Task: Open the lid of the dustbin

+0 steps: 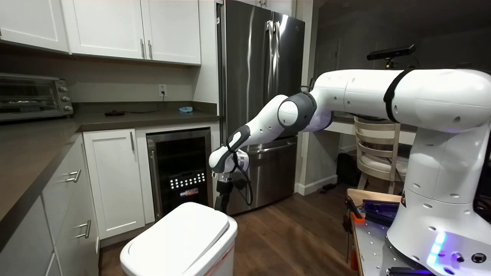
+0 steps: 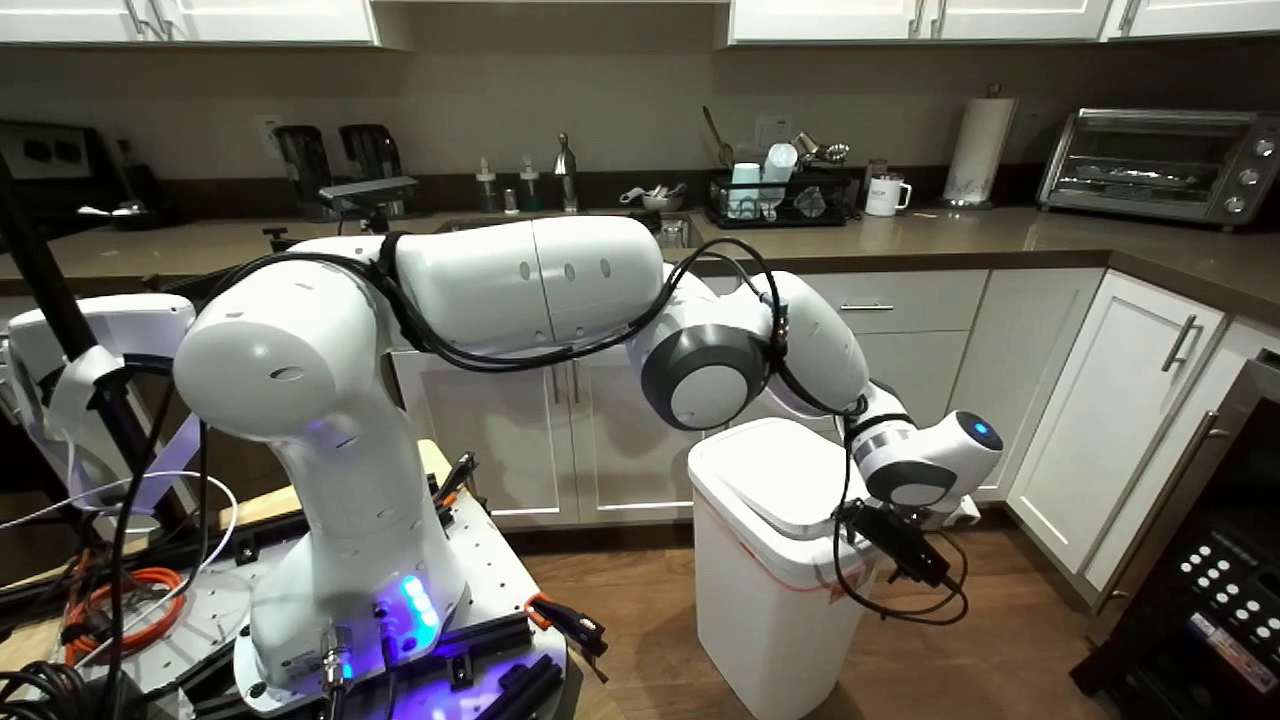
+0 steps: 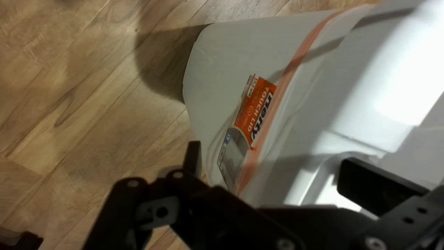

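By the boxy white plastic dustbin [image 2: 755,620], your wide-spread, two-finger black gripper [image 3: 274,161] seems at the reaching step, so next lift the flat white plastic lid [image 1: 180,234].

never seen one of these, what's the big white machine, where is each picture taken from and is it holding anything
The white machine is a robot arm. Two pictures come from cameras standing outside it; the close-up comes from a camera on its wrist, looking down past its black fingers. The white dustbin stands on the wood-look floor, and its lid looks closed. On the counter, in an exterior view, are a toaster oven, a paper towel roll and a white mug. The fingers are spread apart near the dustbin's top and seem to hold nothing.
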You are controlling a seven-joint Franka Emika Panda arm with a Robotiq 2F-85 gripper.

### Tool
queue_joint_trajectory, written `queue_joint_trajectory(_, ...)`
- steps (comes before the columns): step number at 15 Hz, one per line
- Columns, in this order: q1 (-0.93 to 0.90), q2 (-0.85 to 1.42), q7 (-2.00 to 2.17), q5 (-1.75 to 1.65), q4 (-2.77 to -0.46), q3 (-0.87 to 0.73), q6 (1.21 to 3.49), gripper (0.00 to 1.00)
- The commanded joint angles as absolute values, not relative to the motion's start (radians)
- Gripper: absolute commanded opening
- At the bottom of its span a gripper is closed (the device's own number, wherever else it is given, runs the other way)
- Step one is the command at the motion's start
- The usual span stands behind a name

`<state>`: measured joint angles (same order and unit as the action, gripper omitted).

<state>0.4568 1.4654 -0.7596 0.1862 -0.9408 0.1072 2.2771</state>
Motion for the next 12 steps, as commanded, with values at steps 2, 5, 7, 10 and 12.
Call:
queue_joint_trajectory(2, 0.446, 1.464, -0.742, 0.171, -0.800, 0.107, 2.119, 1.00)
queue_joint_trajectory(5, 0.435, 1.442, -0.706, 0.171, -0.734, 0.092, 1.980, 1.00)
queue_joint_trajectory(7, 0.440, 1.433, -0.689, 0.175, -0.691, 0.091, 1.855, 1.00)
queue_joint_trajectory(10, 0.460, 1.415, -0.682, 0.178, -0.643, 0.082, 1.696, 1.00)
queue_joint_trajectory(12, 0.480, 1.407, -0.691, 0.176, -0.612, 0.069, 1.590, 1.00)
